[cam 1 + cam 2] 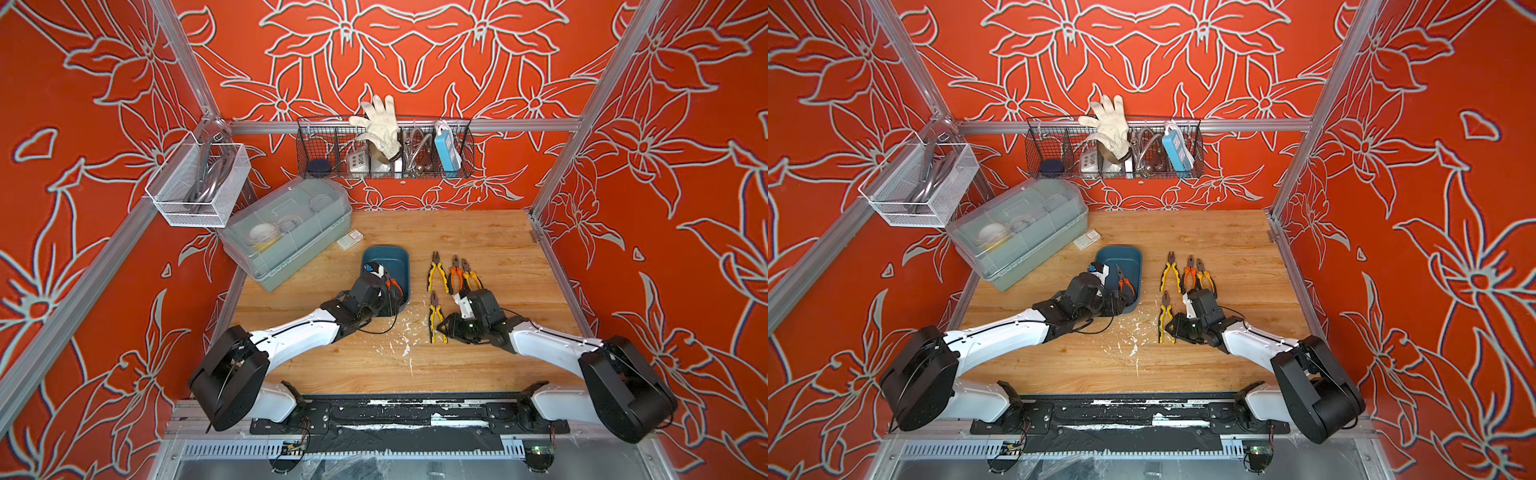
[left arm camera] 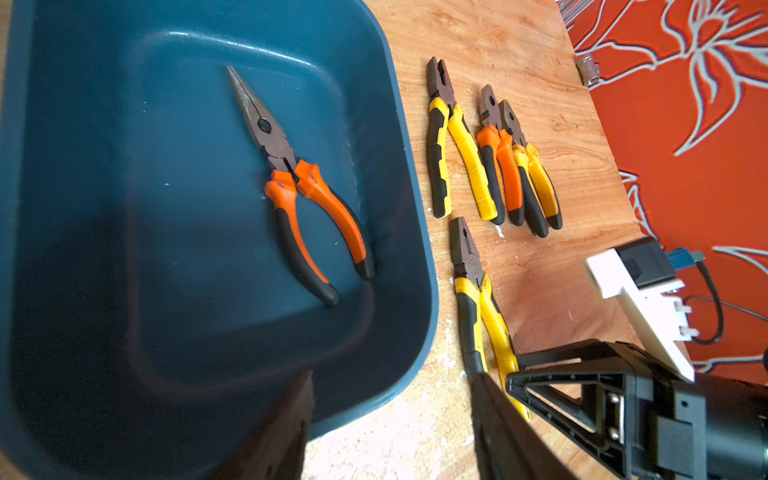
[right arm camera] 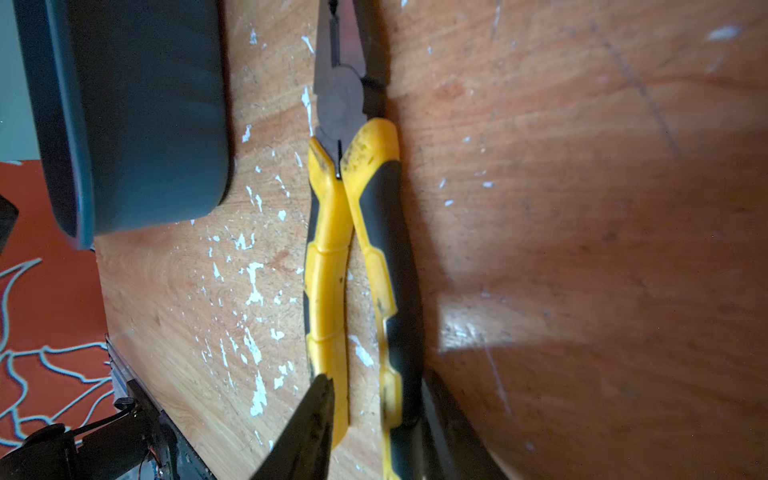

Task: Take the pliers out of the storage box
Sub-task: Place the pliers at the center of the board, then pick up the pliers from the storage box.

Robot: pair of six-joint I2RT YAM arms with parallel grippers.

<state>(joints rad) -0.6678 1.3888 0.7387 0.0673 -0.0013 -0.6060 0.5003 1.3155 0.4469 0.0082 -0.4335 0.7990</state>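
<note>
Left gripper [image 2: 390, 374] wide and empty. We see the near corner of the box [image 2: 187, 249] rim between its fingers. Long-nose pliers [image 2: 291, 174] lie on the box floor ahead, clear of the walls. Right gripper [image 3: 376, 380] narrow, fingers against the handle ends of yellow pliers [image 3: 328, 257] lying on the table [image 1: 498, 232]. Three pliers [image 1: 456, 272] ahead of it, open wood to its right.

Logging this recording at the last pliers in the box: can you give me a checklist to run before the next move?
1. Box emptied: not ok, long-nose pliers lie in the storage box.
2. Left gripper jaws open: ok.
3. Near yellow pliers flat on the table: ok.
4. Right gripper free of them: cannot tell, jaws flank the handles.
5. Three other pliers outside box: ok.
</note>
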